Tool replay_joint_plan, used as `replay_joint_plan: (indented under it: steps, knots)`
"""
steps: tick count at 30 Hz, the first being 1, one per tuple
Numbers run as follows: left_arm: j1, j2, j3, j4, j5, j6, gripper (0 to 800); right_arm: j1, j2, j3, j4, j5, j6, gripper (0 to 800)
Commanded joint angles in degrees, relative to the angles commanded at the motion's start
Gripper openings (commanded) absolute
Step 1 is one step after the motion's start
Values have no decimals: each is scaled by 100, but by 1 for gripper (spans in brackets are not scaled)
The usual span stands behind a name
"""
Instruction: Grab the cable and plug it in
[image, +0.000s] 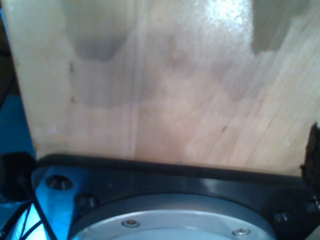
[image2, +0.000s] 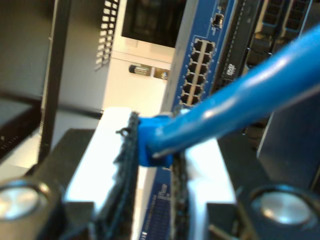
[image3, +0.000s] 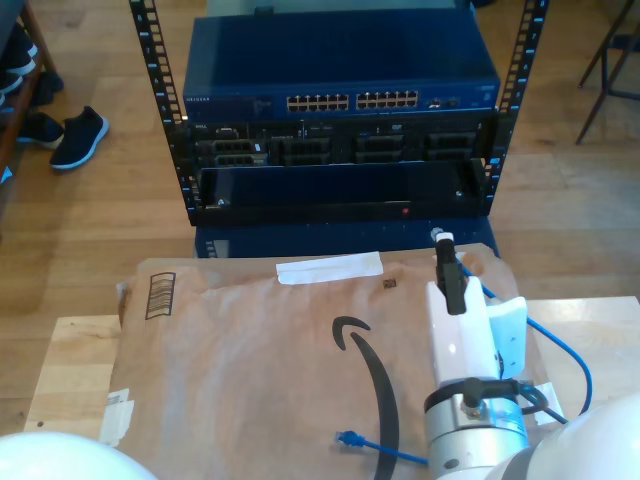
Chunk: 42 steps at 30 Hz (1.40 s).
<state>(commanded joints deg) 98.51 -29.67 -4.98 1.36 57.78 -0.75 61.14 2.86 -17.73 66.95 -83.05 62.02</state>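
Observation:
The cable (image2: 240, 95) is thin and bright blue. My second gripper (image2: 155, 145) is shut on it just behind its blue plug end, the cable trailing off to one side. In the exterior view this gripper (image3: 447, 262) points at the rack from the view's lower right. The cable (image3: 560, 345) loops around the arm's right side. Its other plug end (image3: 347, 438) lies loose on the cardboard. The blue network switch (image3: 340, 75) sits in the top of the rack, with rows of ports (image3: 350, 101) facing me. Those ports (image2: 197, 72) lie a short way ahead of the held plug.
A brown cardboard sheet (image3: 250, 350) covers the wooden table (image3: 70, 370). Black rack rails (image3: 155, 80) flank the switch, with more black units (image3: 340, 150) below it. Dark shoes (image3: 75, 135) lie on the floor at the exterior view's left. The first wrist view looks onto a wooden surface (image: 165, 85) and a black mount (image: 175, 180).

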Motion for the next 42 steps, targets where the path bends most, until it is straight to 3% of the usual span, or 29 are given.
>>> replay_joint_plan:
  steps: [24, 28, 37, 42]
  knots:
    - [0, 0, 0, -9, 0, 0, 800, 158, 536, 9, -26, -237, 712, 0]
    - [0, 0, 0, -9, 0, 0, 800, 26, 545, -229, -633, -132, 747, 0]
    - [0, 0, 0, 0, 0, 0, 800, -53, 527, -97, -941, 123, 826, 0]
    - [0, 0, 0, -9, 0, 0, 800, -343, 519, 53, -1240, 105, 1292, 0]
